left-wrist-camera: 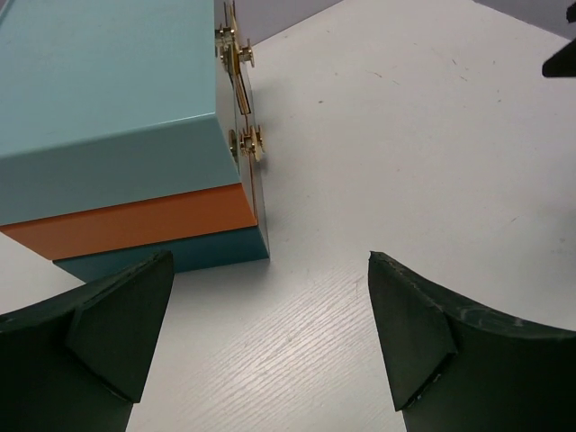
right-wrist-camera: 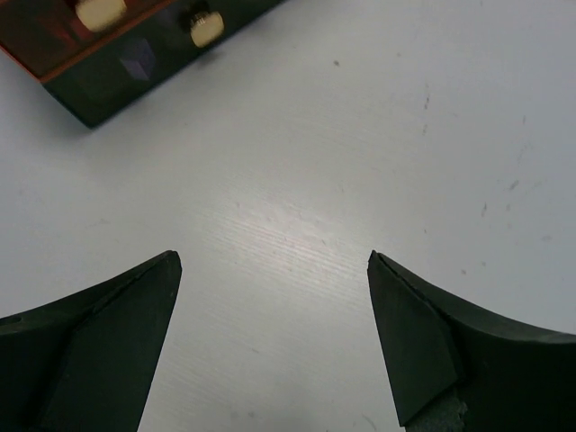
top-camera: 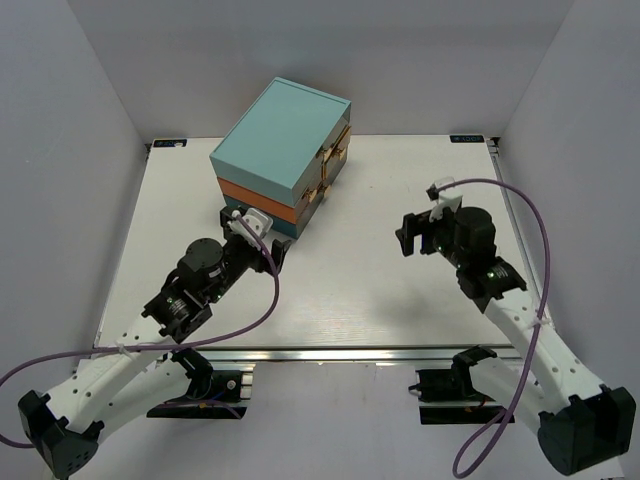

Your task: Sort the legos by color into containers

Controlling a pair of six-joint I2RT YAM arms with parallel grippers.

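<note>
A white, faintly wood-grained surface (top-camera: 380, 290) fills the floor of a booth closed in by plain pale walls (top-camera: 90, 120) on the left, right and far sides. A metal rail (top-camera: 330, 352) runs along its near edge, and small dark tags (top-camera: 168, 143) sit at its far corners. A purple cable (top-camera: 540, 250) loops off each arm.

The left tool (top-camera: 262, 245) is held high just beside the near corner of the chest (top-camera: 280, 140). Its fingers (left-wrist-camera: 117, 324) are spread wide and hold nothing, and bare surface lies between them. The right tool (top-camera: 420, 232) is well apart from the chest, over the right half of the surface and turned toward it. It too is released, with its fingers (right-wrist-camera: 423, 333) wide and only surface between them.

The chest stands on the far left part of the surface, turned at an angle. Its layers are stacked light teal on top, orange in the middle and dark blue at the bottom. The drawer fronts (top-camera: 335, 160) face right and carry small brass knobs (left-wrist-camera: 245, 144). The fronts look pushed in, so whatever the drawers hold is hidden.
</note>
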